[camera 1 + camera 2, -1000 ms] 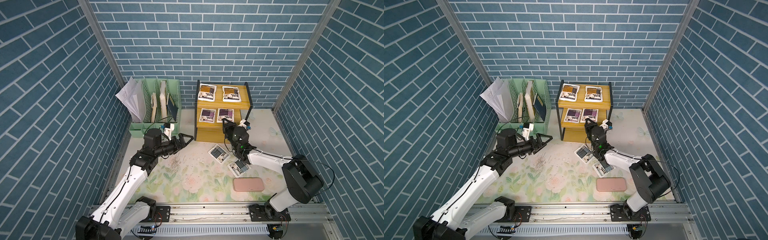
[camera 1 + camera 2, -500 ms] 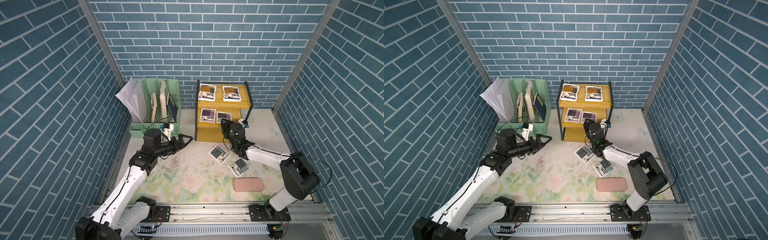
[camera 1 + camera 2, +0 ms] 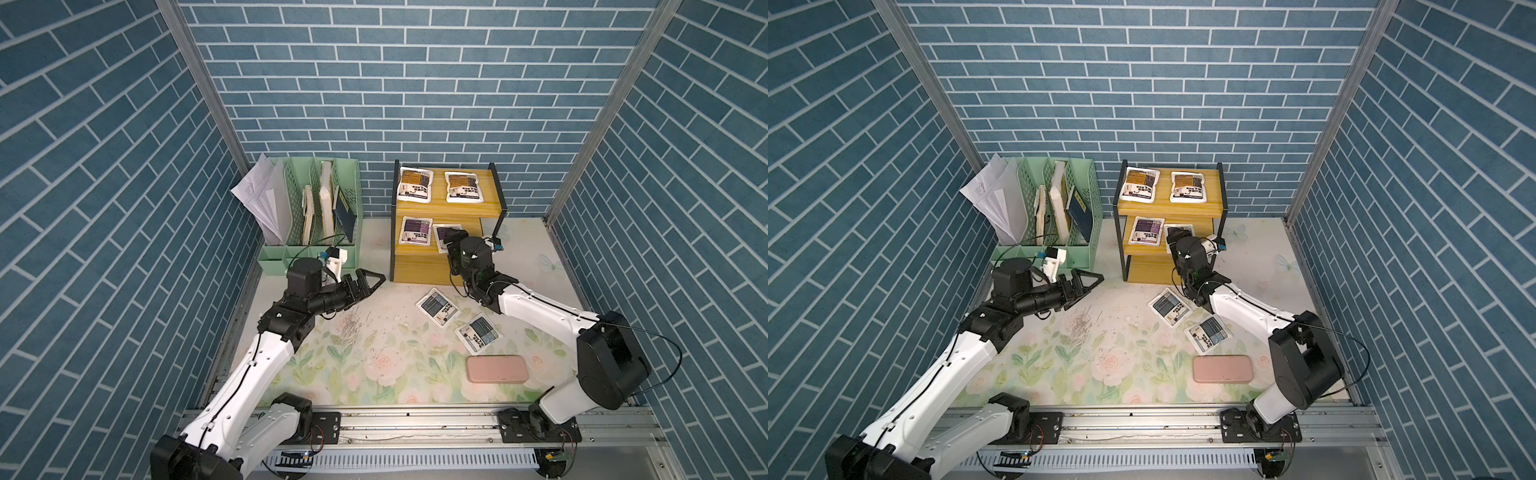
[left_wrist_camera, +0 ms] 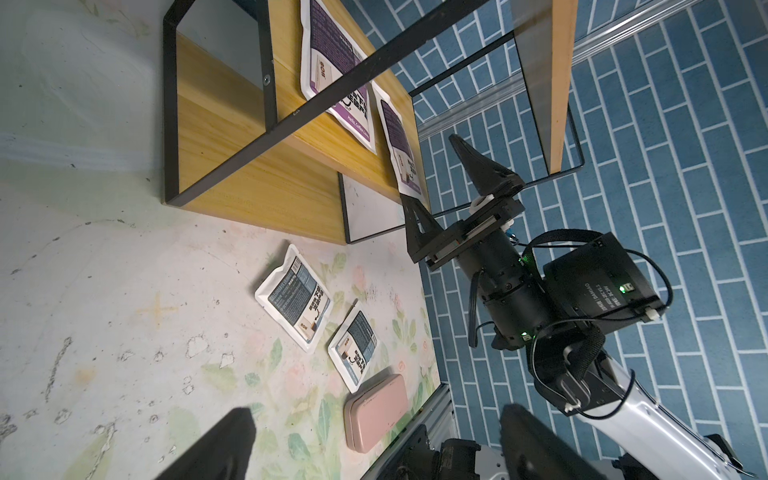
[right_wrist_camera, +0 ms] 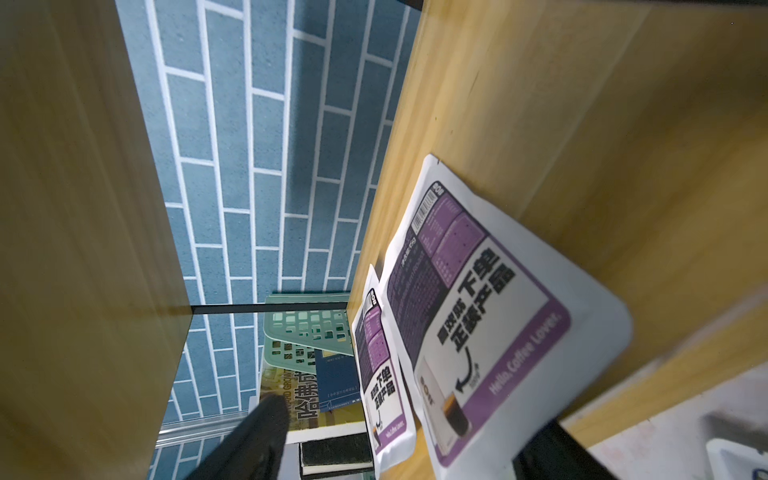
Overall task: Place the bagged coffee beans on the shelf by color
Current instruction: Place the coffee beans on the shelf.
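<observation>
Of the six bagged coffee beans, four are on the shelf (image 3: 439, 208). The two orange-brown pouches (image 3: 415, 187) lie side by side on the top board, and the two purple pouches (image 3: 414, 231) lie on the middle one, the second close beside the first with its near end jutting over the board's front edge. The two grey-blue pouches (image 3: 437, 306) lie loose on the table (image 3: 332, 374) just in front of the shelf, near each other. The lowest board carries nothing, so by my reckoning that tier is theirs and about a third of the job is left.

The right claw (image 4: 430, 170) reaches into the middle tier with its jaws spread wide about the near end of the second purple pouch, not pinching it; whether a finger brushes the bag is hard to tell. The left claw (image 3: 376, 280) hangs open and empty above the table, between the mint-green file organizer (image 3: 311, 253) and the shelf. A pink case (image 3: 496, 369) lies nearer the rail and is no part of the sorting
</observation>
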Controlling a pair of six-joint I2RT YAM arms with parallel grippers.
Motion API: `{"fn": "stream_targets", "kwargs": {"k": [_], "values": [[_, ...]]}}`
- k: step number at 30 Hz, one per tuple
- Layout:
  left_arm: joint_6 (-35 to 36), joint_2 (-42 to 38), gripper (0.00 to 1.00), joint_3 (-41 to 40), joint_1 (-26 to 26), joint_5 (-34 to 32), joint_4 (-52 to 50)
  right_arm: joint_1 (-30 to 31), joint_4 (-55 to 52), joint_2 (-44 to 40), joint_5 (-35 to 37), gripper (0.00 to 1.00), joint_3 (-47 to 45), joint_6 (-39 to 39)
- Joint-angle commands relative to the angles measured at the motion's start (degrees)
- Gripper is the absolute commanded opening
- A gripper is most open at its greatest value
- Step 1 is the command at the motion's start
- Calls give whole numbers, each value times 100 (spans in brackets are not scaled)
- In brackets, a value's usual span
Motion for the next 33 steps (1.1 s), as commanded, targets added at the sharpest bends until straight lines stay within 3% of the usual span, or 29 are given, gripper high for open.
{"fn": "stream_targets", "kwargs": {"k": [1, 10, 14, 16, 18, 21, 23, 25, 27, 28, 30, 33], "values": [[94, -129, 97, -3, 40, -11, -29, -85, -910, -139, -49, 93, 93, 318], [70, -183, 97, -12, 40, -68, -93, -64, -1869, -292, -515, 94, 193, 980], [129, -217, 91, 14, 26, -126, -58, -61, -1942, -479, -881, 93, 118, 701], [297, -299, 88, 87, -39, -372, -97, -63, -1987, -722, -1123, 91, -28, -123], [617, -474, 87, 146, -113, -822, -179, -54, -1890, -1148, -1351, 89, -346, -1520], [971, -600, 86, 138, -118, -1255, -197, 63, -1853, -1890, -1367, 87, -925, -3174], [1064, -548, 86, 146, -118, -1357, -219, 124, -2307, -2125, -1257, 83, -841, -4306], [1099, -457, 86, 131, -118, -1410, -205, 584, -3472, -1999, 181, 80, -132, -5424], [1121, -420, 86, 103, -118, -1557, -199, 1401, -3921, -1781, 2082, 78, 268, -6503], [1137, -420, 86, 101, -118, -1620, -202, 1616, -4003, -1644, 2584, 78, 397, -6859], [1189, -410, 86, 111, -118, -1739, -252, 1723, -3957, -1370, 2933, 74, 631, -7404], [1227, -365, 86, 146, -118, -1837, -353, 1694, -3837, -1001, 2807, 70, 905, -8142]]}}
